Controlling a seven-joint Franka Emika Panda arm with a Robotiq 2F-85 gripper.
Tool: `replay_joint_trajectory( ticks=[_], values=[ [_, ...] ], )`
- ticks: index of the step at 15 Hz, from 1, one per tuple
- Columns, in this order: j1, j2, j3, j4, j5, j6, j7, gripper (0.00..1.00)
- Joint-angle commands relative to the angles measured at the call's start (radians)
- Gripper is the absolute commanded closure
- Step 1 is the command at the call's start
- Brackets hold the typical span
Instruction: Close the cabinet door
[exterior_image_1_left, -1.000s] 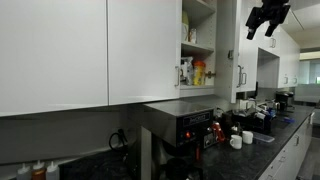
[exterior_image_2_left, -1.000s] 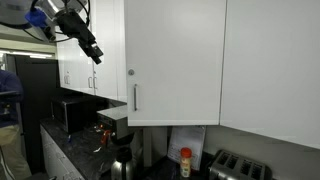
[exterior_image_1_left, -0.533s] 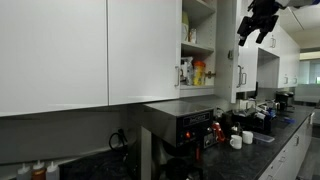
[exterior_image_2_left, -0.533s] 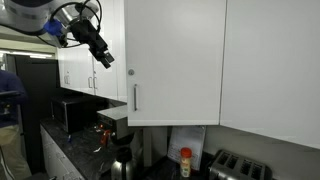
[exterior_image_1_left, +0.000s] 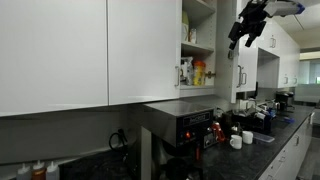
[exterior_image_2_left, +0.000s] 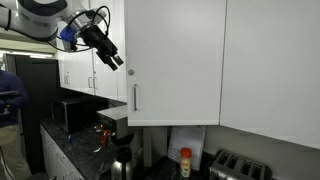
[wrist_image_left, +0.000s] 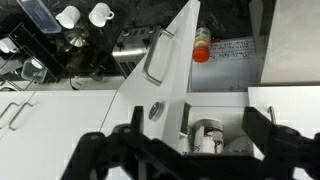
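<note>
The cabinet door (exterior_image_2_left: 175, 60) is a plain white panel with a slim silver bar handle (exterior_image_2_left: 135, 97) and a small round lock. It stands swung open from the cabinet. In an exterior view it shows nearly edge-on (exterior_image_1_left: 228, 50) beside the open shelves (exterior_image_1_left: 197, 60). In the wrist view the door (wrist_image_left: 150, 95) runs up the middle, and its handle (wrist_image_left: 156, 58) shows. My gripper (wrist_image_left: 195, 150) is open and empty. It hovers close to the door's upper handle-side edge in both exterior views (exterior_image_1_left: 243, 30) (exterior_image_2_left: 113, 60). I cannot tell whether it touches the door.
Jars and bottles (exterior_image_1_left: 198, 72) stand on the open shelves, and a jar (wrist_image_left: 207, 137) shows between my fingers. Broader white wall cabinets (exterior_image_1_left: 90, 50) flank the opening. On the dark counter (exterior_image_1_left: 262, 135) stand a coffee machine (exterior_image_1_left: 185, 125), white cups (exterior_image_1_left: 236, 141) and a red-capped bottle (exterior_image_2_left: 185, 160).
My gripper has moved in from farther out towards the door's handle-side edge, to the right in one exterior view and to the left in the other. The door has not visibly moved.
</note>
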Motion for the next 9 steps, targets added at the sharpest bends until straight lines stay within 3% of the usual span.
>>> replay_joint_trajectory(
  ticks=[1,9],
  values=[
    [-0.035,0.059,0.003,0.012,-0.032,0.073,-0.037,0.00],
    [-0.044,0.136,0.003,0.027,-0.052,0.199,-0.078,0.00]
  ],
)
